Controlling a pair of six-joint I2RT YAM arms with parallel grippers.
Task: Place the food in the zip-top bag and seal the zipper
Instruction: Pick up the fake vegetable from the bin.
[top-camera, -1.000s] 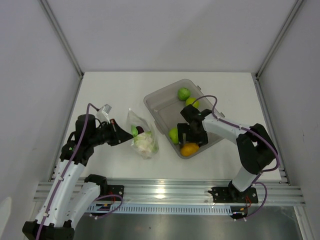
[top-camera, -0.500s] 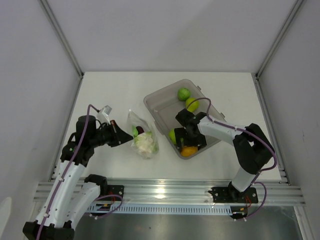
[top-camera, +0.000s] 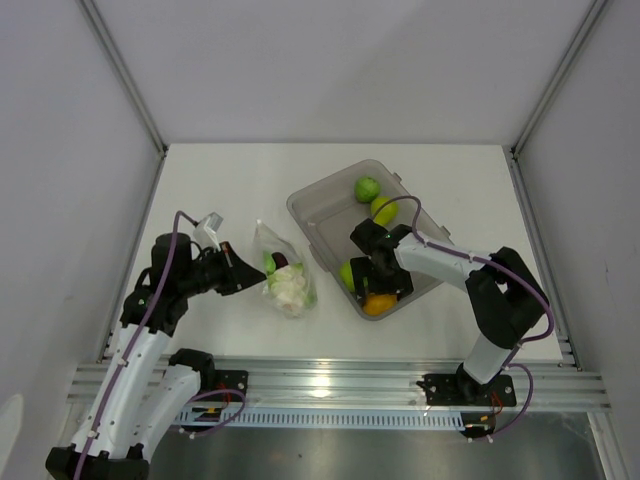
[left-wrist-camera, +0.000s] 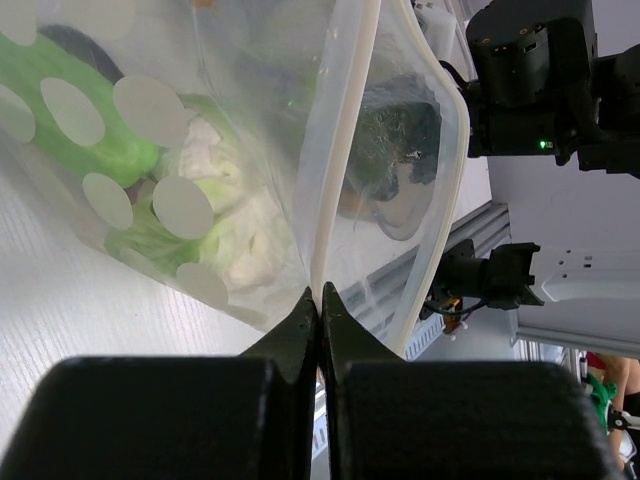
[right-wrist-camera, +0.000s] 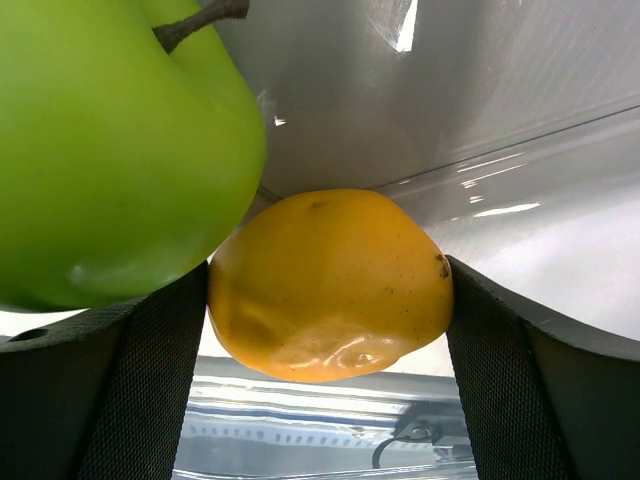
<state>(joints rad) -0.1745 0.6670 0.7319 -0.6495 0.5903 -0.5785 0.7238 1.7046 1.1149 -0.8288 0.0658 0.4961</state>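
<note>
Right gripper (top-camera: 379, 287) is clasping the orange-yellow citrus (right-wrist-camera: 330, 285) between its pads in the grey translucent bin (top-camera: 320, 205); left gripper (left-wrist-camera: 319, 300) is pinching the zipper strip (left-wrist-camera: 318, 240) of the clear plastic bag (top-camera: 268, 238).

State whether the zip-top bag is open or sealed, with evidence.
Open: the zip-top bag shows its zipper lips gaping apart, left wrist view.

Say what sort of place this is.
Probably a robot lab test cell: white panels in aluminium framing enclose the white table, two arms bolt to a metal rail, toy fruit lies in a grey plastic bin.
</note>
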